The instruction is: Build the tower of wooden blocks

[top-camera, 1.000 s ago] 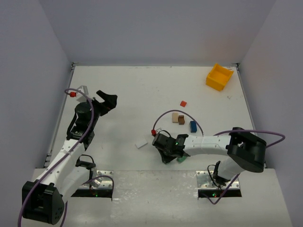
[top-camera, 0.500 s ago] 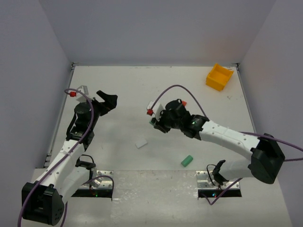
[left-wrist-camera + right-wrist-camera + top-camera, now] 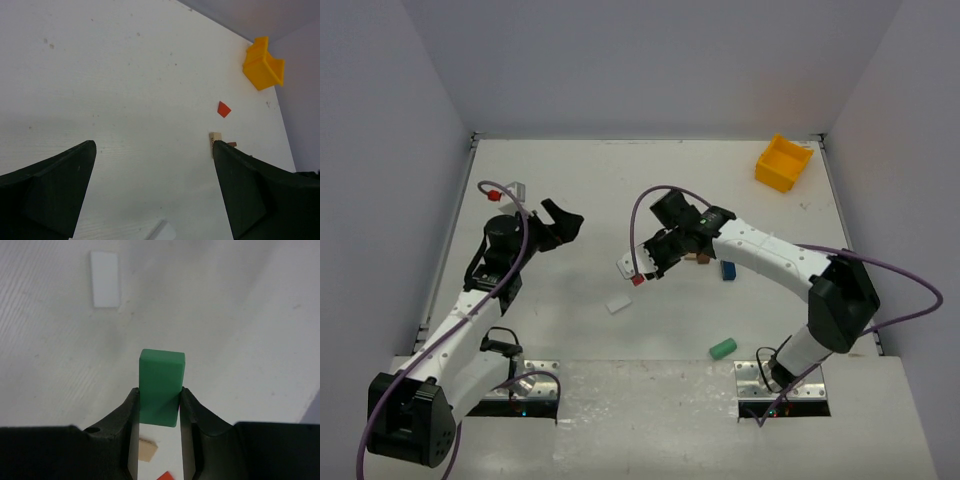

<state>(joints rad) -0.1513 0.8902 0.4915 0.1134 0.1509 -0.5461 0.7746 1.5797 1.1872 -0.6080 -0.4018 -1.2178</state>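
Left gripper (image 3: pixel 564 220) jaws wide apart, holding nothing; right gripper (image 3: pixel 159 390) jaws clamped on an upright green rectangular wooden block (image 3: pixel 161 374).
Ahead of the left jaws, toward its right finger: small red wooden block (image 3: pixel 224 109), then a tan wooden block (image 3: pixel 215 143) just beside a brown wooden block (image 3: pixel 231 144), with the yellow plastic bin (image 3: pixel 262 62) farthest out. Flat white wooden block (image 3: pixel 105 279) lies ahead-left of the right jaws, well apart. The tan block shows below the right jaws. Blue wooden block (image 3: pixel 728 269) sits right of them, and a mint rounded wooden block (image 3: pixel 722 348) lies near the near table edge. All blocks loose, none stacked.
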